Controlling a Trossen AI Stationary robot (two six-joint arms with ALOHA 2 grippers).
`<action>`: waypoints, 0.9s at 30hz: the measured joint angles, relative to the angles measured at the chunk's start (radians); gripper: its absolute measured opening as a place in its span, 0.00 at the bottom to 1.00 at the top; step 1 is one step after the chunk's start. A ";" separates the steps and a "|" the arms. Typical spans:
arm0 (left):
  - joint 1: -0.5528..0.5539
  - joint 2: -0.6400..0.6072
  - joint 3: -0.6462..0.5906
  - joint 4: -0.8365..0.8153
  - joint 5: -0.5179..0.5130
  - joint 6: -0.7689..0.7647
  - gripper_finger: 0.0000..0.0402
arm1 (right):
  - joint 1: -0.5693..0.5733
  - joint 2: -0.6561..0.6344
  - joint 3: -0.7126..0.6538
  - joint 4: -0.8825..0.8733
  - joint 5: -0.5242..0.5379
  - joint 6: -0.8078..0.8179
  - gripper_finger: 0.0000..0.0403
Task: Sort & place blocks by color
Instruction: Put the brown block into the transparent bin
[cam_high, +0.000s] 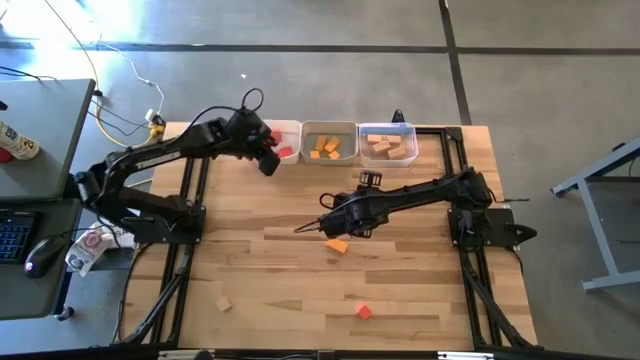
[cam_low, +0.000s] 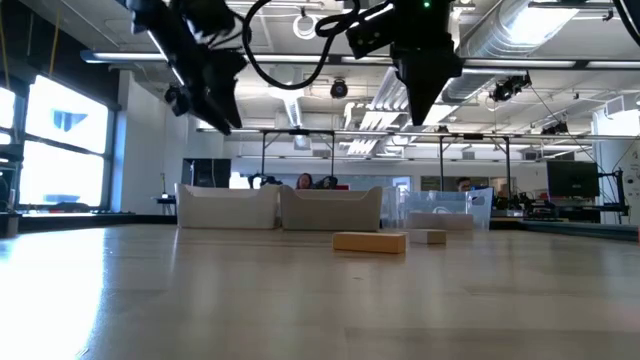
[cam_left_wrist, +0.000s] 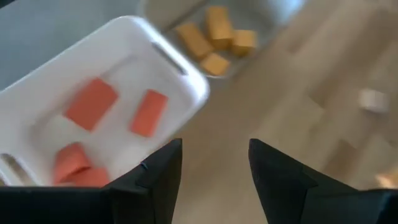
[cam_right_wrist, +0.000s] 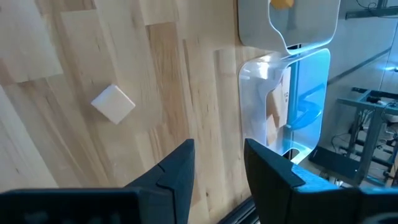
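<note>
- Over the white bin (cam_high: 284, 131) at the back, your left gripper (cam_left_wrist: 214, 168) hangs with its fingers apart and nothing between them. 4 red blocks (cam_left_wrist: 91, 103) lie inside that bin. It looks like a drop is just done, so lift straight up and do not bump the rim.
- Near the table's middle, your right gripper (cam_high: 300, 229) hangs with its fingers partly open. I see nothing held in them.
- Just beside it lies an orange block (cam_high: 338, 245). Open the fingers wider first, come down over its short sides, then squeeze.
- Carry it to the middle bin (cam_high: 329, 127), where the other orange blocks lie.
- Left on the table are 1 red block (cam_high: 363, 312) and 1 pale block (cam_high: 224, 304) near the front.
</note>
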 joint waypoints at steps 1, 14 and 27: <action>-0.021 -0.020 0.000 -0.010 0.005 -0.007 0.43 | 0.000 0.000 0.000 0.000 0.000 -0.001 0.31; -0.305 -0.139 0.000 -0.073 -0.008 -0.059 0.43 | -0.003 -0.105 -0.248 0.002 0.003 -0.017 0.31; -0.366 -0.137 0.000 -0.074 -0.090 -0.105 0.43 | -0.095 -0.432 -0.548 0.372 -0.272 -0.224 0.31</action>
